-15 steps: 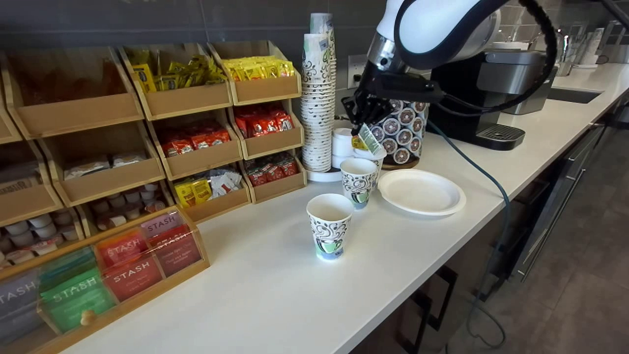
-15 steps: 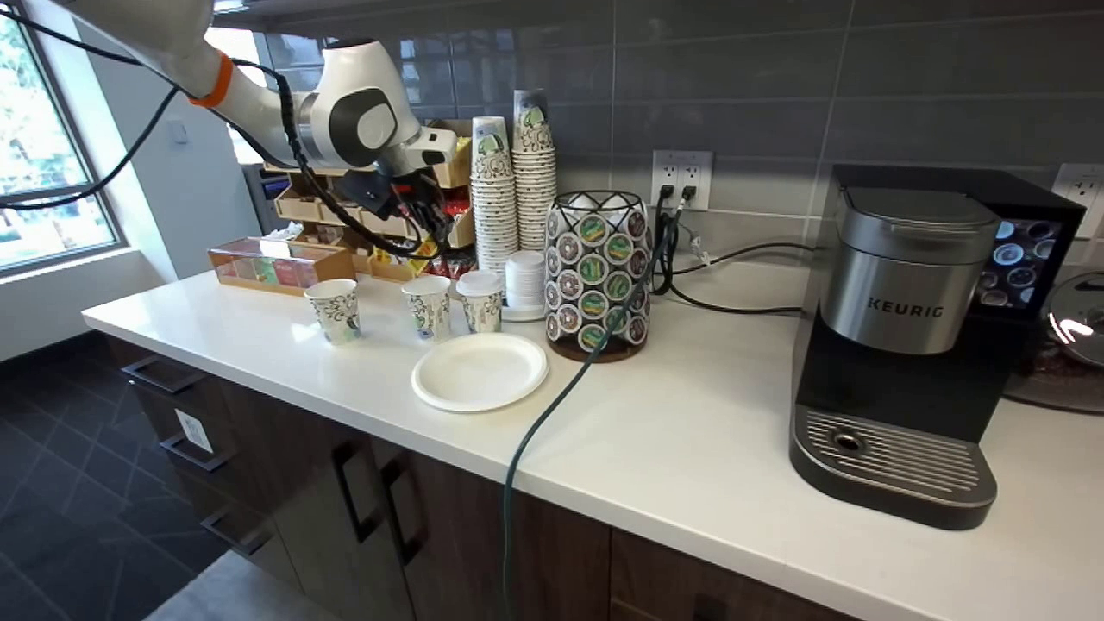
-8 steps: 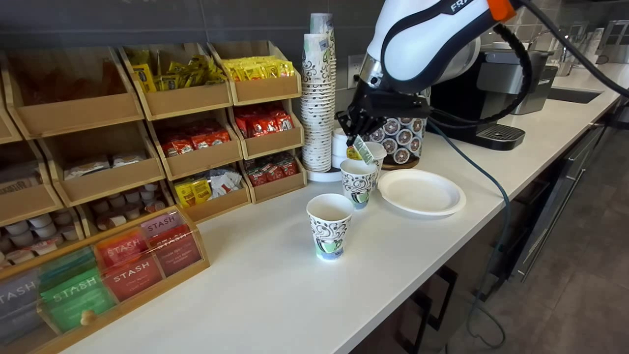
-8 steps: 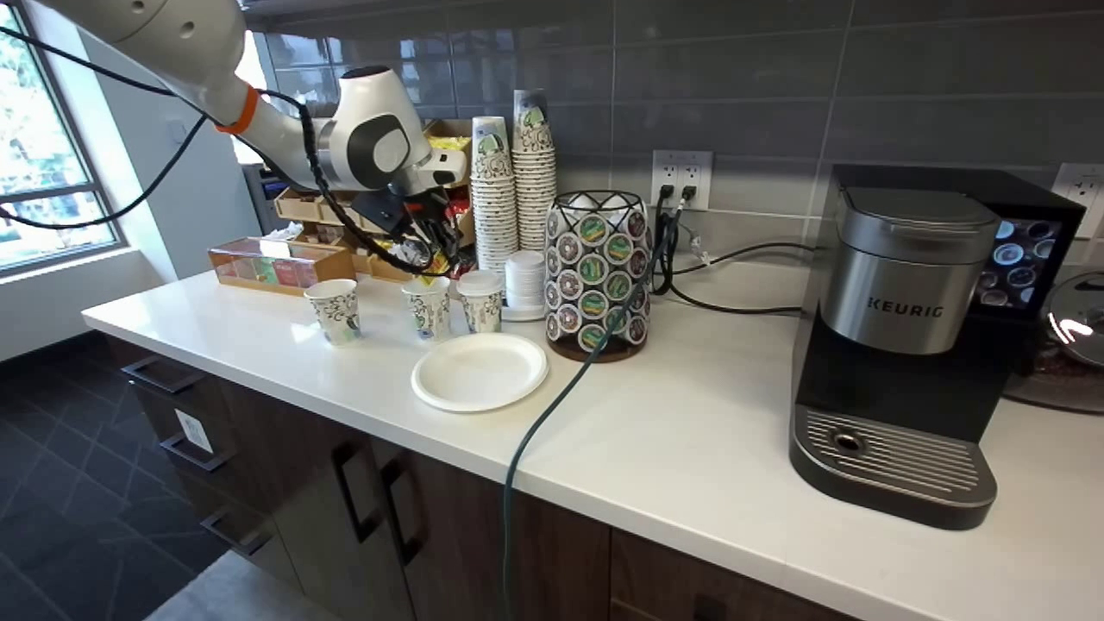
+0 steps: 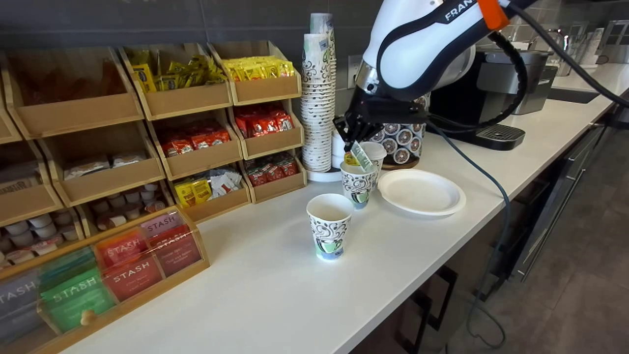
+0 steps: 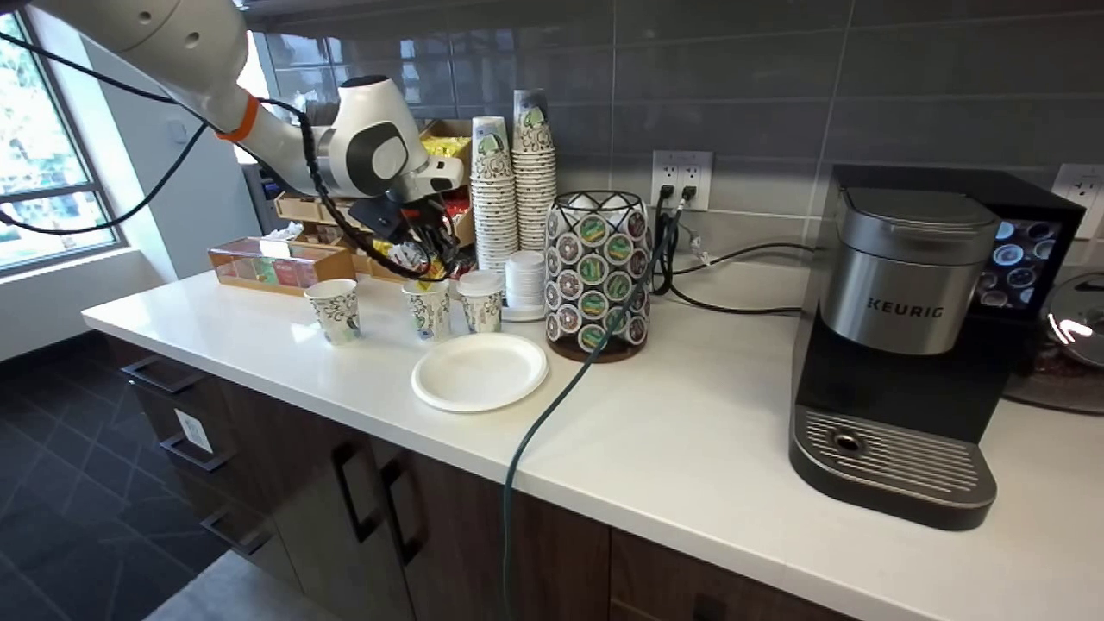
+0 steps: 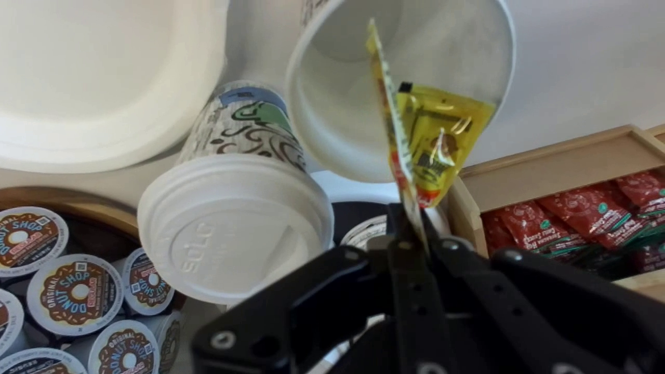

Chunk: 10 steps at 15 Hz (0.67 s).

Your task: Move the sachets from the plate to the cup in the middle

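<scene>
Sachets [image 7: 444, 140]: glossy, crinkled yellow plastic film, catching sharp highlights in my wrist view.
Gripper [image 7: 410, 226]: mine, in matt black, studded with shiny metal screws [image 7: 223, 340].
Middle cup [image 5: 357, 189]: printed paper by its look, smooth white inside.
Plate [image 6: 479, 373]: white, matt, paper-like, its rim smooth.
Lid [image 7: 236, 221]: matt white plastic with embossed SOLO lettering.
Counter [image 6: 707, 431]: smooth and white, glossy enough that I see glare on it.
Racks [image 5: 265, 90]: pale wood with a low sheen.
Coffee maker [image 6: 906, 267]: brushed-looking metal against black plastic.
Wall tiles [image 6: 733, 65]: dark grey and glossy, with reflections I can make out.
</scene>
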Tool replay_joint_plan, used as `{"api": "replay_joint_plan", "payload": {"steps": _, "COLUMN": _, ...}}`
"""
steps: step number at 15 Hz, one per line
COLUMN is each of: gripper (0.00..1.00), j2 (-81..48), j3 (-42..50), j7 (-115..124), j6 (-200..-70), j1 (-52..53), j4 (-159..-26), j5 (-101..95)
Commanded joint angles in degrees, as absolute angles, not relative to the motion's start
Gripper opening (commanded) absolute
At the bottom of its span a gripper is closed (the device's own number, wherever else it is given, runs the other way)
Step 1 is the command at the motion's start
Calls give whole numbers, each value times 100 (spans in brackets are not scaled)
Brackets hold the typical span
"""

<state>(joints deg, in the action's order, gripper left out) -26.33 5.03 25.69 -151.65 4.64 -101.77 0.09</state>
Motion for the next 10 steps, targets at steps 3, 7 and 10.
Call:
{"api": "replay_joint_plan", "payload": {"steps": 3, "gripper": 43, "j2": -2630, "j3": 574, "j7": 2543, "j6": -15104, "j1": 553, "j4": -10208, "j5": -16}}
{"api": "replay_joint_plan", "payload": {"steps": 7, "gripper": 72, "j2": -2427, "j3": 634, "j7": 2534, "j6": -15112, "j1": 561, "j4": -10415, "j5": -77}}
{"api": "replay_joint_plan", "payload": {"steps": 10, "gripper": 94, "j2": -1955, "j3": 292, "j7": 1671, "j6": -14970, "j1": 304, "j4": -10839, "j5": 159}}
